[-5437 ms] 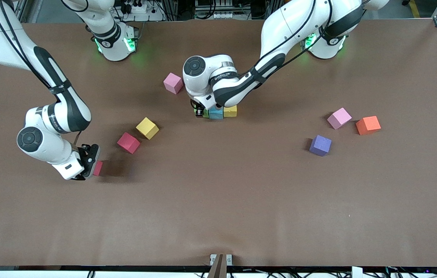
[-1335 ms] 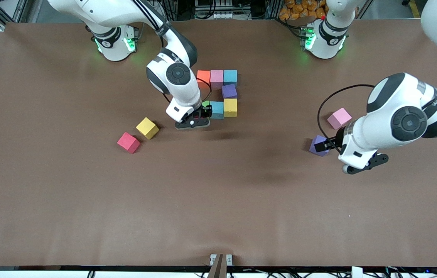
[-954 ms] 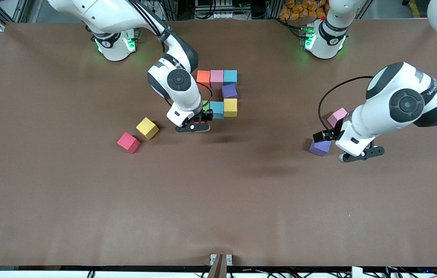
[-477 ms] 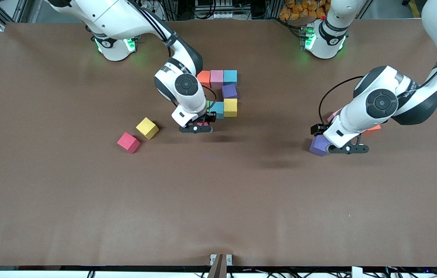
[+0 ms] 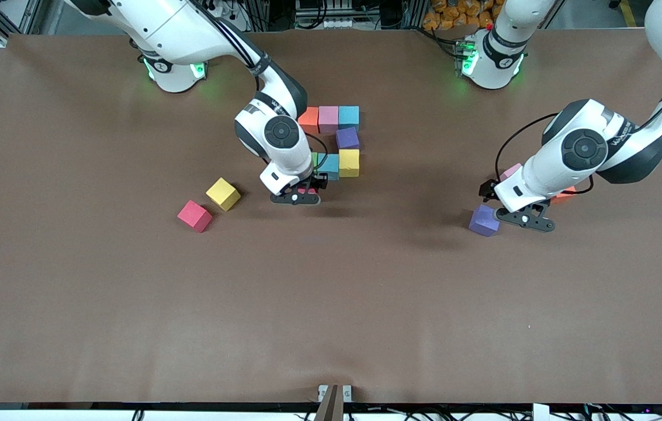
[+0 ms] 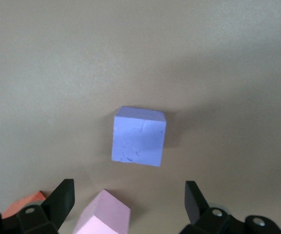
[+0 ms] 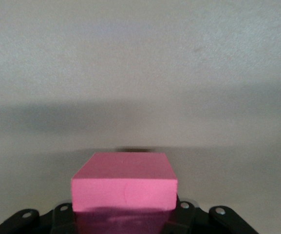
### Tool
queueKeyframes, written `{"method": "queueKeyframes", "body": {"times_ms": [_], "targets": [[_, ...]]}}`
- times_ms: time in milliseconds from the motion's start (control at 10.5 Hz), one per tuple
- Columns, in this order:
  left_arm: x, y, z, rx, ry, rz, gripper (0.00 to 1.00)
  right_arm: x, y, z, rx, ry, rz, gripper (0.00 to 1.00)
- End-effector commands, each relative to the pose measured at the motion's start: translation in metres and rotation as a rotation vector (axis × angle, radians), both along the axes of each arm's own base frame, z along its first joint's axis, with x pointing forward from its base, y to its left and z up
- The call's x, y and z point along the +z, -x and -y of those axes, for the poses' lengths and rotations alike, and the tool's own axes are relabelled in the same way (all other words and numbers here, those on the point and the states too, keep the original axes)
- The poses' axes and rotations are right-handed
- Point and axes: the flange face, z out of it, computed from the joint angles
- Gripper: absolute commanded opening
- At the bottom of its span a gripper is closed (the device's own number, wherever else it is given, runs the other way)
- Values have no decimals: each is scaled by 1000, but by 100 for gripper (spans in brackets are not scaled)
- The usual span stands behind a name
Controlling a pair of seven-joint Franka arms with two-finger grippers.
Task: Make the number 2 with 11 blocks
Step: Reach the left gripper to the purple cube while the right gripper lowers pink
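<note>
Brown matte worktop (image 5: 331,304) fills the front view, creased faintly, with cables and metal framing along the edge where the two bases glow green. Right end effector (image 5: 306,190) is low at the green block's (image 5: 314,158) end of the half-built number 2 (image 5: 335,142), clamped on a red block (image 7: 124,187) that shows pink in the right wrist view. That figure so far: orange (image 5: 308,118), pink (image 5: 328,118) and blue (image 5: 349,116) in a row, a purple block (image 5: 347,138) under the blue one, then yellow (image 5: 349,162), a second blue (image 5: 328,165) and green in a row nearer the camera. Loose yellow (image 5: 223,193) and red (image 5: 194,216) blocks lie toward the right arm's end. Left end effector (image 5: 493,202) hangs over a spare purple block (image 6: 139,136), fingers (image 6: 60,202) spread wide and holding nothing. A pink block (image 6: 103,214) and an orange one (image 6: 26,204) sit just beside it, mostly hidden by the arm in the front view.
</note>
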Motion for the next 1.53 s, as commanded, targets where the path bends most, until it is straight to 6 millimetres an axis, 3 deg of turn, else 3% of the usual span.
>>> {"method": "queueKeyframes", "body": {"times_ms": [0,477,1049,1431], "targets": [[-18,-1,1,-52,11,29,100,-10,4,-8,-4,14,5,48],[-52,-6,4,-52,32,39,100,-15,9,-6,27,39,15,48],[-70,-12,-13,-68,33,74,100,-20,12,-3,26,46,6,48],[-73,-11,-7,-72,37,68,100,-20,12,-3,26,46,6,50]]}}
